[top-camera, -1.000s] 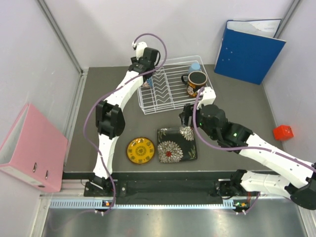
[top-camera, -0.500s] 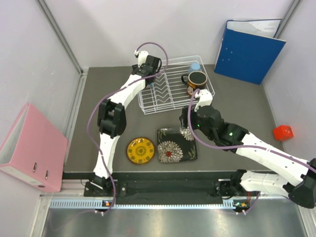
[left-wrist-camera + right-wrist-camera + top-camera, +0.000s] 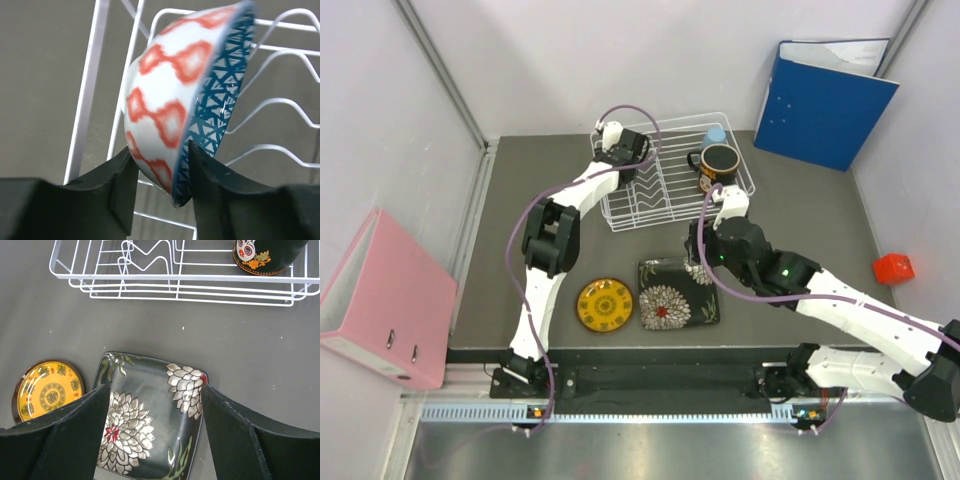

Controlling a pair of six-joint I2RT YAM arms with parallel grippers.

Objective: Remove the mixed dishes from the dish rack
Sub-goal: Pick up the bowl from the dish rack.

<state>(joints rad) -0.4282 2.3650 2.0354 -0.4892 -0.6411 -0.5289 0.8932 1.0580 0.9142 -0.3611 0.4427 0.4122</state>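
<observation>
The white wire dish rack (image 3: pixel 665 195) stands at the back of the table. In the left wrist view my left gripper (image 3: pixel 161 167) pinches the lower rim of the blue mosaic-patterned bowl (image 3: pixel 185 95), one finger on its red-and-white outside, the other on its blue inside. The bowl stands on edge in the rack (image 3: pixel 95 85). A dark mug (image 3: pixel 718 167) and a light blue cup (image 3: pixel 716 134) sit in the rack's right end. My right gripper (image 3: pixel 154 390) hangs open above the black floral plate (image 3: pixel 145 415), which lies flat on the table beside the yellow plate (image 3: pixel 47 389).
A blue binder (image 3: pixel 820 95) leans at the back right. At the left edge lies a pink binder (image 3: pixel 385 300), and a small red object (image 3: pixel 893 267) sits at the far right. The two plates (image 3: pixel 677 292) (image 3: pixel 605 305) lie in front of the rack.
My left gripper has come down over the rack's left end and its jaws have narrowed onto the bowl's rim. The right arm has come down slightly above the black plate.
</observation>
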